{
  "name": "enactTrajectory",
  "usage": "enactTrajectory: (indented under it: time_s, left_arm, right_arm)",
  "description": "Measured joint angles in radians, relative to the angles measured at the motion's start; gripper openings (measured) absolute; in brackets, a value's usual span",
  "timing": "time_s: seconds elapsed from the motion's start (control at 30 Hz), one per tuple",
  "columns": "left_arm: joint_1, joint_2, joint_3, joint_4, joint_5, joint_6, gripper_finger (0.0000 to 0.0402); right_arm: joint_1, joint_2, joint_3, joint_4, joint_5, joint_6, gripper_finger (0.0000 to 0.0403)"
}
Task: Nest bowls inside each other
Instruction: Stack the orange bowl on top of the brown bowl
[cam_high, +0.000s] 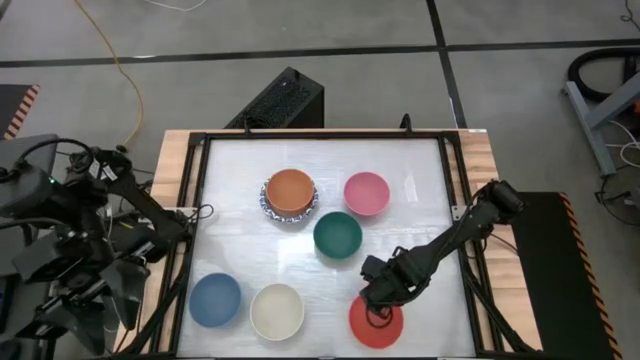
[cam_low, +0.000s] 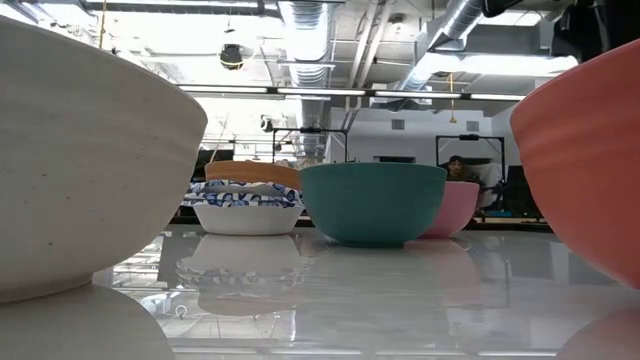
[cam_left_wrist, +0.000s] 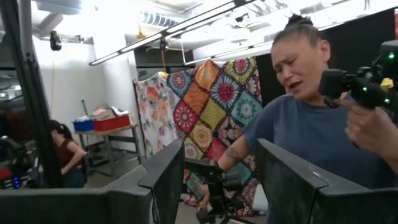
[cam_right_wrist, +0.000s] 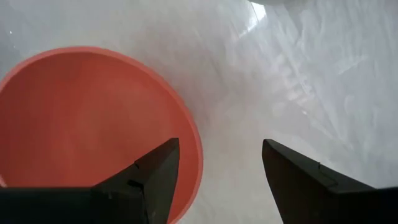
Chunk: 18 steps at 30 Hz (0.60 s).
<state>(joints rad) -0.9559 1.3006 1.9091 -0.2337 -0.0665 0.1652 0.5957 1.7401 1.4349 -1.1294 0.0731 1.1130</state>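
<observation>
Bowls sit spread over the white table (cam_high: 420, 170). Toward the far edge, an orange bowl (cam_high: 290, 189) is nested on a white bowl with a blue patterned rim (cam_high: 272, 208); how many patterned bowls lie under it I cannot tell. Just beside that stack, toward the right edge, stands the pink bowl (cam_high: 366, 193), and the dark green bowl (cam_high: 337, 235) sits near the table's middle, close to both. Along the near edge there are 3 more: the blue bowl (cam_high: 215, 299) nearest the left corner, the cream bowl (cam_high: 277, 311) next to it, and the red bowl (cam_high: 376, 322) further right.

From the right edge the right arm reaches in low, and the right gripper (cam_high: 378, 297) hangs over the red bowl's rim on its far side. Its 2 fingers are spread wide, one over the bowl's inside, the other over bare table, with the rim between them and nothing pinched.

At the left edge, off the table top, the left arm waits folded, and the left gripper (cam_left_wrist: 214, 180) points out into the room with its fingers apart and empty. A person (cam_left_wrist: 311, 118) in a blue shirt stands beyond it, before a patchwork blanket (cam_left_wrist: 205, 106).
</observation>
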Motion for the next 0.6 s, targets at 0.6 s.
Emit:
enactTrajectory:
  time_s: [0.6]
  left_arm:
    - [0.0,0.0,0.0,-0.045,-0.2,-0.01,0.0185]
  right_arm:
    - [-0.014,0.149,-0.001,0.024,-0.132,-0.17,0.0225]
